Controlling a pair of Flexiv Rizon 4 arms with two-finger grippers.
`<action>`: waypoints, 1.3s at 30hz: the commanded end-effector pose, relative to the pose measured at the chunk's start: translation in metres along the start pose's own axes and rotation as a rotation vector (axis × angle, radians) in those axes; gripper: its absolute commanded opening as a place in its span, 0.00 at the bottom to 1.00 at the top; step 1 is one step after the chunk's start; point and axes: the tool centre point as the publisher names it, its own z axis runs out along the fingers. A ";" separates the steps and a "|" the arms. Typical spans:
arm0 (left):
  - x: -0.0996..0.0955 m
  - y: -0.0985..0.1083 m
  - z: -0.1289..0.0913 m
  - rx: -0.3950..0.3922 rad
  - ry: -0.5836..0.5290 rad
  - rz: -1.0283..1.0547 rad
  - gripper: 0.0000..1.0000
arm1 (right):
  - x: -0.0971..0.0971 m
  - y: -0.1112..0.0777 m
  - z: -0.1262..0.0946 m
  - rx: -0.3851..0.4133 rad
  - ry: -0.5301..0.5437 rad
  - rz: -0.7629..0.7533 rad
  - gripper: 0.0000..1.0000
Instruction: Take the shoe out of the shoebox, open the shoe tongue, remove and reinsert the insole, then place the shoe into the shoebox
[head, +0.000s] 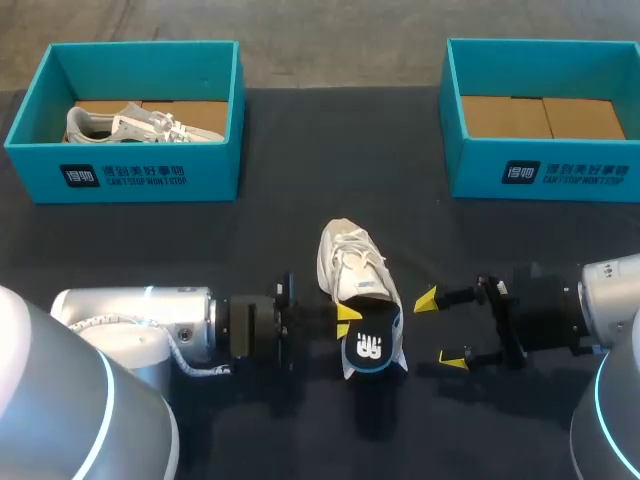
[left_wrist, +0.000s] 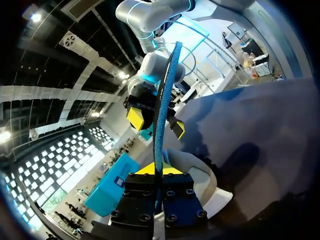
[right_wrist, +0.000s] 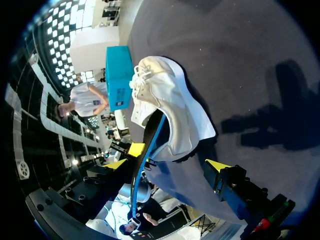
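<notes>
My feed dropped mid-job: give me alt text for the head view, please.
The left claw grips a dark insole sticking out of the white shoe mid-table, with the right claw open just beside it. The teal left shoebox and right shoebox sit at the far edge.

shoe (head: 352, 262) at centre | insole (head: 368, 348) at its heel (near end) | left shoebox (head: 130, 175), right shoebox (head: 560, 170) behind
</notes>
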 end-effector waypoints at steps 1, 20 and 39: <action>0.001 0.001 0.006 -0.022 -0.007 0.001 0.00 | 0.000 -0.001 0.000 -0.003 0.001 0.000 1.00; -0.005 0.026 0.011 -0.107 -0.016 0.028 0.00 | 0.000 -0.001 0.000 -0.003 0.001 0.000 1.00; -0.003 0.024 0.000 -0.089 -0.002 0.018 0.00 | 0.000 -0.001 0.000 -0.003 0.001 0.000 1.00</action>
